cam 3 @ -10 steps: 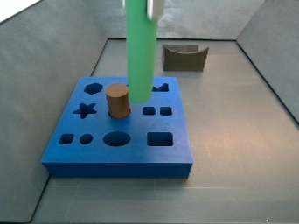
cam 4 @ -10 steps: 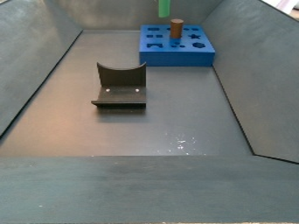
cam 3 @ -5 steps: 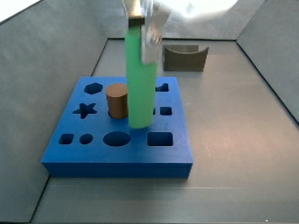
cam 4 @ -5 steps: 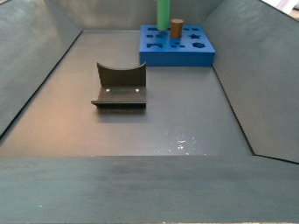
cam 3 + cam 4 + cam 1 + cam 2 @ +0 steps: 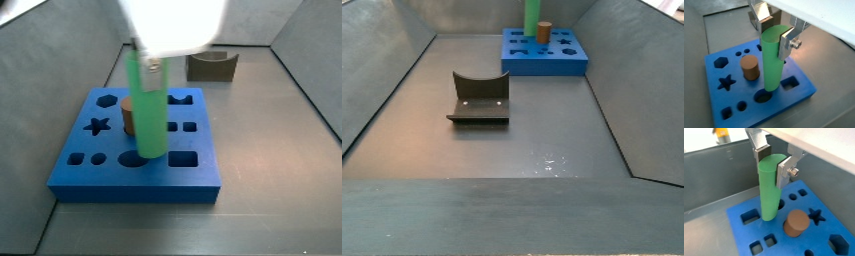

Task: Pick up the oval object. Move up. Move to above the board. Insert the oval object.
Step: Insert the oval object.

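Note:
The gripper (image 5: pixel 775 37) is shut on the upper end of the oval object (image 5: pixel 771 65), a long bright green peg that it holds upright. The gripper (image 5: pixel 772 166) and peg (image 5: pixel 769 190) show in both wrist views. The peg's lower end is at a dark rounded hole in the blue board (image 5: pixel 801 91), which also shows in the wrist view (image 5: pixel 821 247). I cannot tell whether the tip is inside the hole. In a side view the gripper (image 5: pixel 147 62) holds the peg (image 5: pixel 144 110) over the board's (image 5: pixel 134 178) front row. In a side view the peg (image 5: pixel 531 20) stands over the far board (image 5: pixel 543 62), with the gripper out of frame.
A short brown cylinder (image 5: pixel 749 67) stands in a board hole close beside the peg; it also shows in three other views (image 5: pixel 796 223) (image 5: pixel 127 115) (image 5: pixel 545 32). The dark fixture (image 5: pixel 478 100) stands mid-floor, seen behind the board in a side view (image 5: pixel 211 66). Grey walls surround the floor.
The gripper has carried the green peg from beside the brown cylinder toward the board's front row and lowered it, so its lower end now sits at the rounded hole.

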Motion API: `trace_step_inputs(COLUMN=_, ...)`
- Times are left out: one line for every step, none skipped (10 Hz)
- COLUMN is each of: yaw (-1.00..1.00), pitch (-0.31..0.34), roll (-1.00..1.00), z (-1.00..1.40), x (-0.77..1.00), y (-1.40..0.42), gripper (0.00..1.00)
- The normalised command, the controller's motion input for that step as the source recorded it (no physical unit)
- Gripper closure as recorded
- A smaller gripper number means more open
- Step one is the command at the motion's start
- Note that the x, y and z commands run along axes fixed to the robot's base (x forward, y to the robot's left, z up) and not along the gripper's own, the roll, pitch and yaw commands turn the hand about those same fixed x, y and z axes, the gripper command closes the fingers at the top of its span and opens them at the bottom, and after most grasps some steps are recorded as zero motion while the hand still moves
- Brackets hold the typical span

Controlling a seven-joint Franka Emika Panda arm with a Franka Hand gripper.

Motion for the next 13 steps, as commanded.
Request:
trace_step_inputs(yaw=-0.79, pitch=-0.089, roll=-0.08, z=-0.15, x=-0.30, y=0.00, gripper=1.00)
trace_step_inputs(yaw=-0.84, pitch=-0.076, roll=-0.05, z=-0.12, x=-0.26, y=0.00, gripper=1.00)
trace_step_inputs(yaw=-0.98, pitch=-0.040, roll=-0.02, z=-0.17, x=-0.03, y=0.00, gripper=1.00)
trace_step_inputs(yaw=-1.00, pitch=-0.039, roll=-0.02, z=-0.20, x=0.00, y=0.00, gripper=1.00)
trace_step_inputs(yaw=-0.74, pitch=-0.040, roll=-0.04, z=-0.19, x=-0.04, y=-0.31, gripper=1.00)
trace_step_inputs(yaw=0.00, pitch=0.000, roll=0.01, z=0.00, x=0.00, y=0.00, gripper=1.00)
trace_step_inputs(yaw=0.00, pitch=0.000, roll=0.00, z=-0.15, x=-0.01, y=-0.17, gripper=1.00)
trace_step_inputs(yaw=0.00, pitch=0.000, roll=-0.07, z=-0.20, x=-0.29, y=-0.23, gripper=1.00)
trace_step_inputs(yaw=0.01, pitch=0.000, roll=-0.02, z=-0.16, x=-0.36, y=-0.10, gripper=1.00)
trace_step_inputs(yaw=0.00, pitch=0.004, roll=0.00, z=0.00, x=-0.03, y=0.00, gripper=1.00)
trace_step_inputs(yaw=0.00, pitch=0.044, roll=0.00, z=-0.13, x=-0.26, y=0.02, gripper=1.00)
trace_step_inputs(yaw=0.00, pitch=0.000, roll=-0.01, z=-0.13, x=-0.17, y=0.00, gripper=1.00)
trace_step_inputs(yaw=0.03, pitch=0.000, roll=-0.04, z=-0.17, x=0.00, y=0.00, gripper=1.00)
